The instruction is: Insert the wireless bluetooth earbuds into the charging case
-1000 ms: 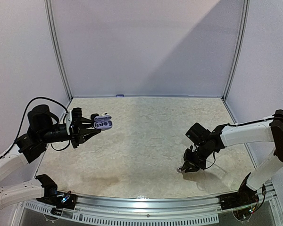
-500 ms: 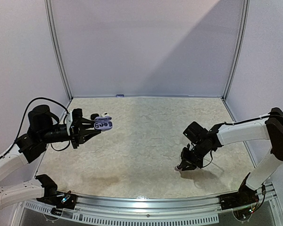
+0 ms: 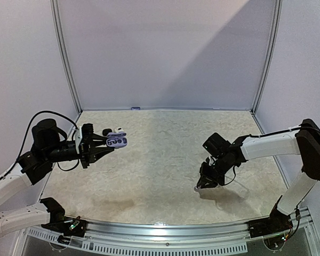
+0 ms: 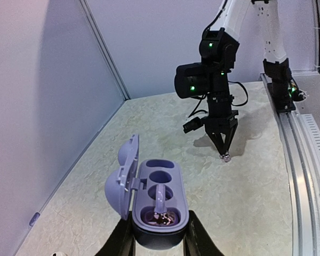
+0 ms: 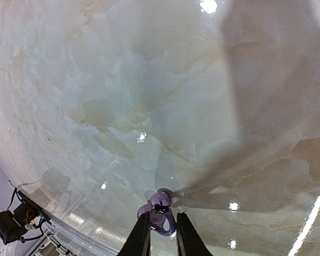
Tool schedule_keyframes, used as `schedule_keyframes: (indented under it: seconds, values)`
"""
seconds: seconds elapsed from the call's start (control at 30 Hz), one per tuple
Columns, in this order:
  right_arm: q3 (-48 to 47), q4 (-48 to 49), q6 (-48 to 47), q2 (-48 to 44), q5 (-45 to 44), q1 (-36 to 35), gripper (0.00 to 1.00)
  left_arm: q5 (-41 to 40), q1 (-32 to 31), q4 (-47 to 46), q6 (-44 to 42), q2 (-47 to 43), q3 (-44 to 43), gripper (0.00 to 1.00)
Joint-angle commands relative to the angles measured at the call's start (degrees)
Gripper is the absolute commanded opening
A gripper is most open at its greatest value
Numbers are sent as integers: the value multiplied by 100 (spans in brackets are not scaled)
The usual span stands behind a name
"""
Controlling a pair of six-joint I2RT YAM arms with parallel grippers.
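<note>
My left gripper (image 3: 108, 143) is shut on the dark base of a lavender charging case (image 3: 116, 140), held in the air over the table's left side. In the left wrist view the case (image 4: 160, 181) has its lid (image 4: 122, 173) swung open to the left, and a lavender earbud (image 4: 160, 198) sits in its near well. My right gripper (image 3: 198, 188) points down at the table, right of centre. Its fingers are shut on a small lavender earbud (image 5: 161, 204), which hangs just above the surface. That earbud (image 4: 224, 157) shows at the fingertips in the left wrist view too.
The marbled beige table (image 3: 160, 154) is enclosed by white walls with metal posts (image 3: 66, 64). A metal rail (image 3: 165, 230) runs along the near edge. A small purple tab (image 3: 135, 108) sits at the foot of the back wall.
My right gripper has moved left and a little toward the table's middle, carrying the earbud. The left gripper and the case have stayed still.
</note>
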State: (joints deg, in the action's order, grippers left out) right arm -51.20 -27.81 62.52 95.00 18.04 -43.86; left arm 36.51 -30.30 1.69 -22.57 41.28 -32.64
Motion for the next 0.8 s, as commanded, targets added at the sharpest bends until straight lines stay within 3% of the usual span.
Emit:
schedule_keyframes:
  seconds: [0.0, 0.77]
  values:
    - [-118, -69, -139, 165, -1, -53, 17, -56, 38, 139, -89, -32, -37, 0]
    - [-348, 71, -131, 353, 181, -144, 13, -96, 36, 120, -152, -76, 4, 0]
